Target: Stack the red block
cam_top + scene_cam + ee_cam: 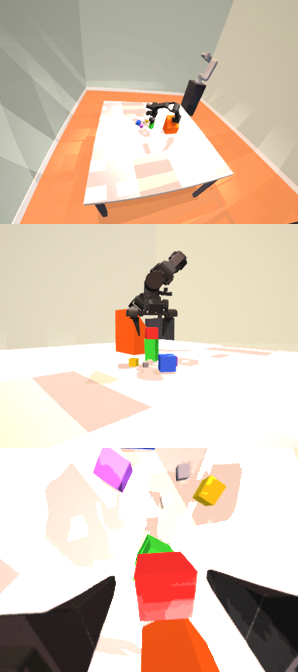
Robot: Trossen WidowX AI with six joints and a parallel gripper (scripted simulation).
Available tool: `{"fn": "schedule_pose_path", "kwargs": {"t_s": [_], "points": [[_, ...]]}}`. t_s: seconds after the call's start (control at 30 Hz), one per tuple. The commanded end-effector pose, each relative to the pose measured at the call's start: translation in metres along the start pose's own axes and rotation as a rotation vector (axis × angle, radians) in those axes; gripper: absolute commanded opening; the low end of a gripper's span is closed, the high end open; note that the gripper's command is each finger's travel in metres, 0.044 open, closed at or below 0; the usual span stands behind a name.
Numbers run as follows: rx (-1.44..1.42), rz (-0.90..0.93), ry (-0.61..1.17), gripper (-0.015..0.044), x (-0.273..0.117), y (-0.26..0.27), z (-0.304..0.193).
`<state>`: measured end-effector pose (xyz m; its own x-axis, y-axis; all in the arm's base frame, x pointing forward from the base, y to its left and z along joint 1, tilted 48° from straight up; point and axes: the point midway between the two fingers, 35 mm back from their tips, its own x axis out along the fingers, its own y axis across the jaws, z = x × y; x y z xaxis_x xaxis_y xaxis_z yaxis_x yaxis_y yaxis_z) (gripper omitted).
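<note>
The red block (151, 333) (165, 584) sits squarely on top of the green tower (151, 349) (152, 545) (151, 125), which stands upright on the white table (158, 158). My gripper (151, 326) (160, 576) (151, 119) is open, with a finger on each side of the red block and a clear gap between each finger and the block. In the wrist view both dark fingers stand apart from the block's sides.
A blue cube (167, 362) (137, 123), a small yellow cube (133, 362) (209, 490), a tiny grey cube (145, 364) (183, 471) and a purple cube (113, 469) (141, 126) lie around the tower. The arm's orange base (126, 333) (170, 124) stands behind it.
</note>
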<state>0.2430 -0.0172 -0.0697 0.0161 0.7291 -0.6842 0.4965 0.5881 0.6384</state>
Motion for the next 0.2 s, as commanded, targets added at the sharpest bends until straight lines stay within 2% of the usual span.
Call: {"fn": "schedule_pose_path", "kwargs": {"t_s": [0.0, 0.17], "points": [[0.000, 0.000, 0.001, 0.0440, 0.0002, 0.0000, -0.0002], [0.000, 0.000, 0.001, 0.0440, 0.0002, 0.0000, -0.0002]]}}
